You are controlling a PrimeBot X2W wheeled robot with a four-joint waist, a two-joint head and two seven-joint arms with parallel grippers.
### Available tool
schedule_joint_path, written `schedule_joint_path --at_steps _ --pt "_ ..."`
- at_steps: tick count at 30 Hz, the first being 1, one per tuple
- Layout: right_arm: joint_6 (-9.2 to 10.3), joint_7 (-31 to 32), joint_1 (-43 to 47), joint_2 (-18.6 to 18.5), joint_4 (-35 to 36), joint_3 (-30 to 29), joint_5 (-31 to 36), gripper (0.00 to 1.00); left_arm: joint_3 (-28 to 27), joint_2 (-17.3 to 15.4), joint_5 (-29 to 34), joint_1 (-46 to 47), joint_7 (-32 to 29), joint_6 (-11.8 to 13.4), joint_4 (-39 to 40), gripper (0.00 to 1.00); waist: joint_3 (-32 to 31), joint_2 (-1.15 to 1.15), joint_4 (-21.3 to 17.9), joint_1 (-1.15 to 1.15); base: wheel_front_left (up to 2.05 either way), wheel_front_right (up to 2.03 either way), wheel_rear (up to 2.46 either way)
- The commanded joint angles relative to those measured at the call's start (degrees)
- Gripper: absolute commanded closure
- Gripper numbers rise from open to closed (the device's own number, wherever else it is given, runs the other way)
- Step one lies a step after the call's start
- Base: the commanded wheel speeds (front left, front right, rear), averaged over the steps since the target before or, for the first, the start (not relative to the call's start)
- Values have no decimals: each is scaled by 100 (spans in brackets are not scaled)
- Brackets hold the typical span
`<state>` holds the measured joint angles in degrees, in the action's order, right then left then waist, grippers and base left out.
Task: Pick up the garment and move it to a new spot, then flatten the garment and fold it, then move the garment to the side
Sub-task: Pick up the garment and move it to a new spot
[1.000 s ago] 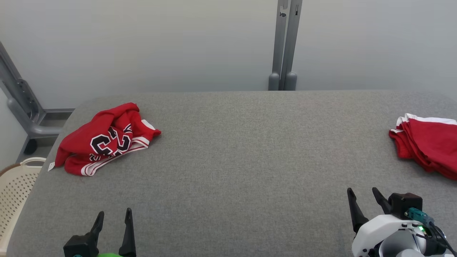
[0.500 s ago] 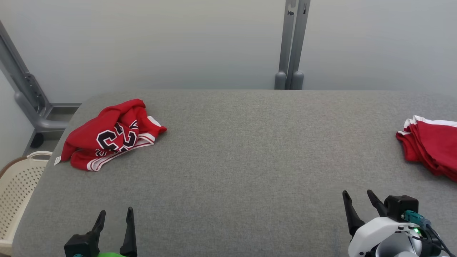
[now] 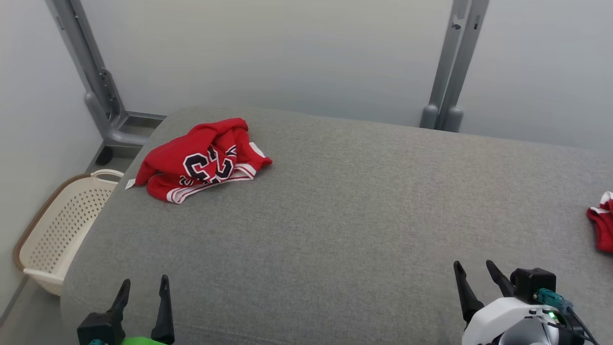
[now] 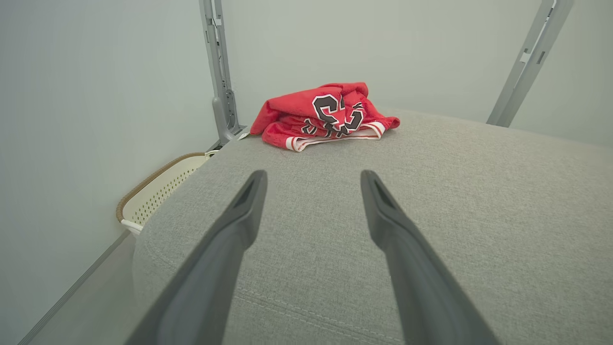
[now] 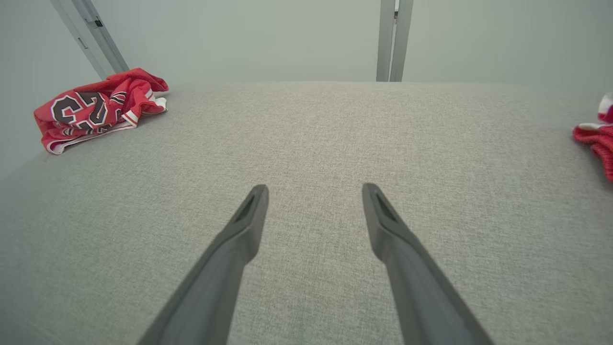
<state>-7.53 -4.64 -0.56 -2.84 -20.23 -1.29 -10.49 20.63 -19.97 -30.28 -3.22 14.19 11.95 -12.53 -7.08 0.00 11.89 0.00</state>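
A crumpled red jersey (image 3: 201,158) with dark numerals and white-striped trim lies bunched at the far left corner of the grey padded table (image 3: 335,215). It also appears in the left wrist view as the jersey (image 4: 325,117) straight ahead, and in the right wrist view as the jersey (image 5: 96,115) at far left. My left gripper (image 3: 143,286) hangs open over the table's near left edge, well short of the jersey. My right gripper (image 3: 473,270) is open at the near right, nothing between its fingers.
A stack of folded red garments (image 3: 601,225) lies at the table's right edge, seen also as the stack (image 5: 596,139). A cream perforated laundry basket (image 3: 62,230) stands on the floor left of the table. Grey metal posts (image 3: 448,72) rise behind it.
The head camera has turned left, so the whole scene shifted right: more of the basket shows and the folded stack is nearly out of view. The jersey lies as before; both grippers stay open.
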Motion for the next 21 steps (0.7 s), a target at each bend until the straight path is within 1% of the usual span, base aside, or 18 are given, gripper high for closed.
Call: schedule_joint_path --at_steps 1,8,10,13,16,21 --pt "8 -58 29 -11 -34 29 -51 0 -23 -48 46 -101 -20 55 45 0 -11 0 362 0 0 0 0" --pt "8 -154 -65 -12 -139 228 -177 0 -122 -173 62 -190 -88 272 167 0 -9 0 778 0 0 0 0" --pt "8 -186 -101 -13 -183 299 -207 0 -117 -202 114 -231 -123 374 217 0 2 0 902 0 0 0 0" --pt "8 -219 -116 -13 -222 337 -229 0 -104 -221 140 -257 -142 431 274 0 16 0 987 0 0 0 0" --pt "8 -244 -140 -14 -244 352 -233 0 -123 -222 103 -261 -144 448 306 0 33 0 1035 0 0 0 0" --pt "8 -239 -139 -13 -254 396 -209 0 -185 -185 -49 -142 -74 247 242 0 50 0 1051 0 0 0 0"
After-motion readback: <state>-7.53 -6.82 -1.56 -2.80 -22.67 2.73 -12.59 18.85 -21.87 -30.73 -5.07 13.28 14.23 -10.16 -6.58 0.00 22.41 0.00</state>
